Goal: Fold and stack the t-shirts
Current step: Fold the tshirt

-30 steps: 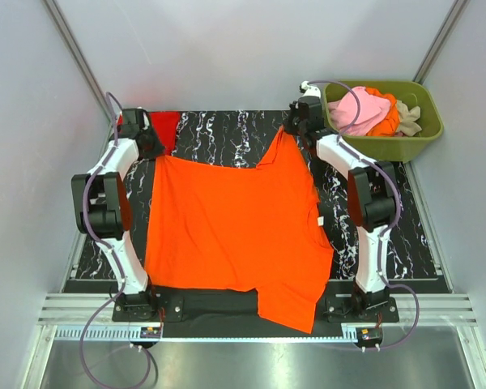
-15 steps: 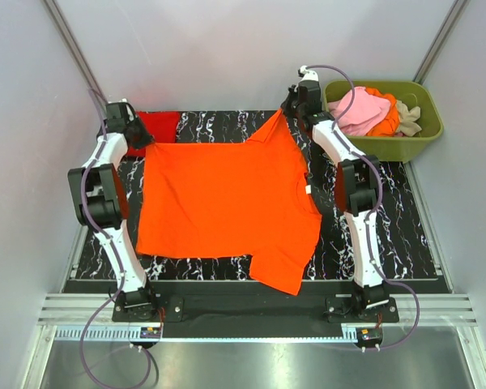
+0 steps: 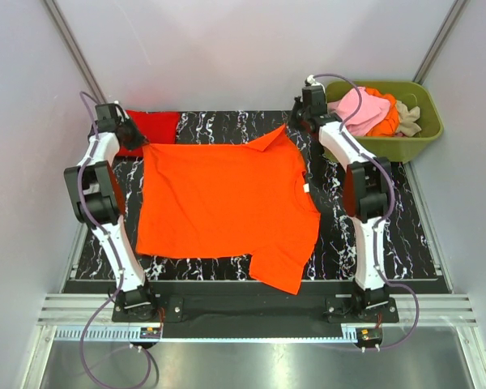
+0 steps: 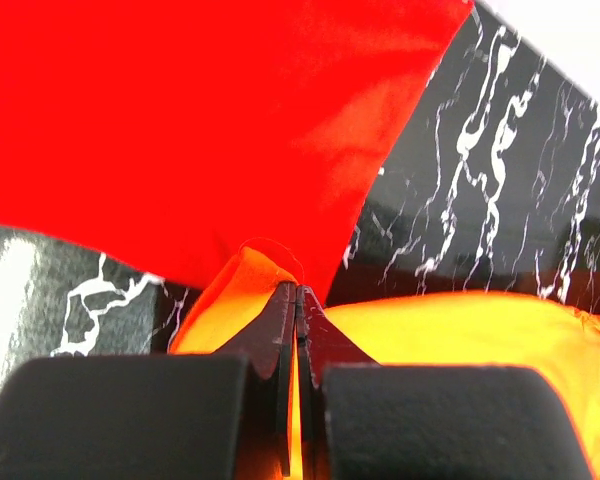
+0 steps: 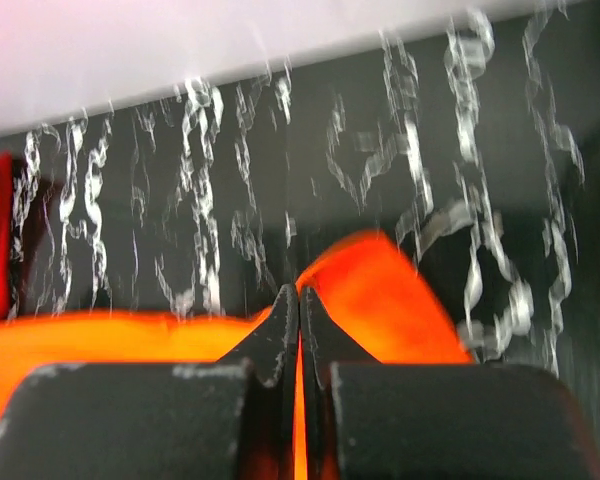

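Observation:
A bright orange t-shirt (image 3: 223,203) lies spread across the black marble mat, one sleeve at the near right. My left gripper (image 3: 136,139) is shut on its far left corner (image 4: 250,290), just in front of a folded red t-shirt (image 3: 150,127) that fills the left wrist view (image 4: 180,120). My right gripper (image 3: 296,123) is shut on the far right corner (image 5: 380,290), held stretched near the mat's far edge. More t-shirts, pink (image 3: 360,109), orange and beige, lie in the tub.
An olive-green plastic tub (image 3: 413,142) stands at the back right, on the mat, close to my right arm. The black marble mat (image 3: 405,235) shows bare on the right and along the far edge (image 5: 280,150). Grey walls enclose the table.
My left gripper has pulled the orange shirt's far edge back and outward. The shirt has slid off the near edge and now lies flatter and stretched on the mat.

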Tool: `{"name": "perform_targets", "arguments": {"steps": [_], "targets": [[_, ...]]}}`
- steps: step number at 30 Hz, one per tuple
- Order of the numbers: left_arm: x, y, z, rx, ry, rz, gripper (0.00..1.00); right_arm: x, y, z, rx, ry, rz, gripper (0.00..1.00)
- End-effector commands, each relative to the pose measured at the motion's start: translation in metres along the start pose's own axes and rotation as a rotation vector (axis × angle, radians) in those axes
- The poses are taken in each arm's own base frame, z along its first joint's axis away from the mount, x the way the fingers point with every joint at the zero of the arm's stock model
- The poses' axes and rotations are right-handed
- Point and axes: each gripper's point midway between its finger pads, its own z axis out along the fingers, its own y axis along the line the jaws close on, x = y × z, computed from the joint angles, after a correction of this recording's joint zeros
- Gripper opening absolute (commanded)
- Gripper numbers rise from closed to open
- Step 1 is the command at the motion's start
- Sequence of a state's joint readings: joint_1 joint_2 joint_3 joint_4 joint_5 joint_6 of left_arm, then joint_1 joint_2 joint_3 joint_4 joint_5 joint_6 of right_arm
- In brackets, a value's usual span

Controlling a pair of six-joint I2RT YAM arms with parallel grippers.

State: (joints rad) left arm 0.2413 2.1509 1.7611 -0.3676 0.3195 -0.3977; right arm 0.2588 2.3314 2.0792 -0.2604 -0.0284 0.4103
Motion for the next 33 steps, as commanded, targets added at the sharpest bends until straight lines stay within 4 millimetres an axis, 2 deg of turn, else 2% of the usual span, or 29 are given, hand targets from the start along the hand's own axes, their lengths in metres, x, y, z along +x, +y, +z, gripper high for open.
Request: {"name": "perform_targets", "arguments": {"steps": [1, 3, 4, 6, 7, 8, 9, 13, 14, 15, 17, 18, 19, 21, 22, 28, 30, 33], "targets": [[-0.003, -0.021, -0.025, 0.068, -0.002, 0.051, 0.0, -0.046, 0.028, -0.069, -0.06, -0.091, 0.079, 0.0], [0.011, -0.013, -0.026, 0.049, 0.041, 0.04, 0.0, -0.039, 0.023, -0.09, -0.051, -0.111, 0.118, 0.0], [0.015, -0.013, -0.03, 0.047, 0.048, 0.036, 0.0, -0.022, 0.012, -0.092, -0.025, -0.093, 0.134, 0.0], [0.029, -0.008, -0.033, 0.04, 0.078, 0.023, 0.0, -0.025, 0.017, -0.11, -0.04, -0.105, 0.15, 0.0], [0.03, -0.008, -0.036, 0.036, 0.077, 0.026, 0.0, -0.021, 0.02, -0.115, -0.062, -0.087, 0.154, 0.0], [0.03, -0.01, -0.041, 0.035, 0.071, 0.031, 0.0, -0.006, 0.015, -0.117, -0.058, -0.053, 0.161, 0.0], [0.034, -0.007, -0.043, 0.024, 0.077, 0.034, 0.0, -0.007, 0.019, -0.126, -0.071, -0.055, 0.178, 0.0], [0.041, 0.006, -0.056, -0.061, 0.097, 0.042, 0.0, 0.022, 0.006, -0.141, -0.049, -0.011, 0.204, 0.0], [0.043, 0.008, -0.059, -0.076, 0.101, 0.042, 0.0, 0.039, 0.0, -0.143, -0.038, 0.017, 0.206, 0.0], [0.049, 0.011, -0.065, -0.087, 0.111, 0.035, 0.0, 0.036, 0.002, -0.153, -0.052, 0.001, 0.209, 0.0], [0.055, 0.013, -0.068, -0.098, 0.116, 0.031, 0.0, 0.051, 0.0, -0.165, -0.06, 0.01, 0.212, 0.0], [0.063, 0.016, -0.069, -0.106, 0.131, 0.02, 0.0, 0.056, -0.001, -0.167, -0.063, 0.012, 0.216, 0.0], [0.067, 0.019, -0.07, -0.121, 0.136, 0.015, 0.0, 0.069, -0.006, -0.169, -0.055, 0.034, 0.221, 0.0], [0.079, 0.027, -0.071, -0.149, 0.167, 0.002, 0.0, 0.074, -0.004, -0.175, -0.068, 0.045, 0.226, 0.0], [0.082, 0.03, -0.072, -0.16, 0.172, 0.001, 0.0, 0.083, -0.006, -0.175, -0.067, 0.065, 0.223, 0.0], [0.096, 0.046, -0.077, -0.241, 0.208, 0.003, 0.0, 0.092, -0.009, -0.191, -0.067, 0.074, 0.218, 0.0], [0.097, 0.049, -0.081, -0.256, 0.213, 0.006, 0.0, 0.089, -0.005, -0.199, -0.08, 0.067, 0.223, 0.0], [0.099, 0.051, -0.088, -0.276, 0.206, 0.006, 0.0, 0.095, -0.008, -0.207, -0.079, 0.071, 0.218, 0.0]]}}
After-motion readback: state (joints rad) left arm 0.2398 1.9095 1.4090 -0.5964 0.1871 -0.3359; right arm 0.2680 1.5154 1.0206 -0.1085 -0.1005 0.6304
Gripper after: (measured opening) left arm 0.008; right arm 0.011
